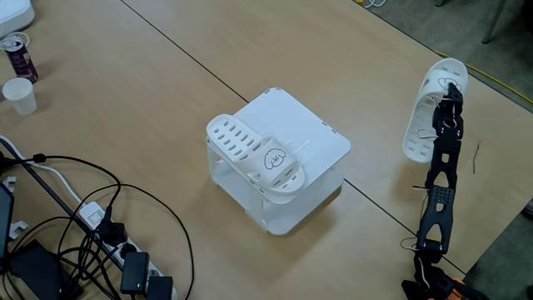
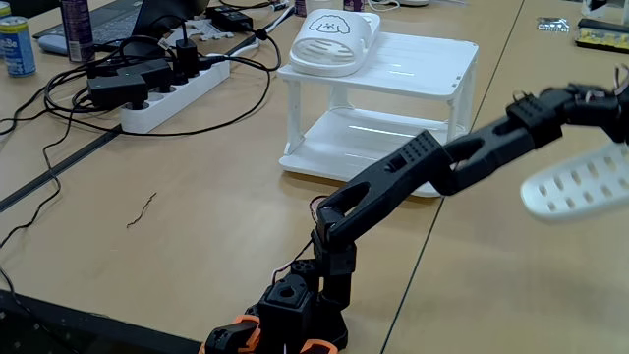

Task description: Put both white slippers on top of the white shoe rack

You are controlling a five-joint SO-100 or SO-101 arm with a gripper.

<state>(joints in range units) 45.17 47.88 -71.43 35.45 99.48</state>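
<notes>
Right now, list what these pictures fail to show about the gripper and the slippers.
- Gripper: in a fixed view the arm covers its fingers; whether they clamp the second slipper is unclear.
- Second slipper: in a fixed view blurred, and cut by the right edge.
- Slipper on the rack: its far end is cropped by the top edge.

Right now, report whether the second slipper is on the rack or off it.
Off. The second slipper hangs in the gripper above the table, apart from the shoe rack; the first slipper lies on top.
</notes>
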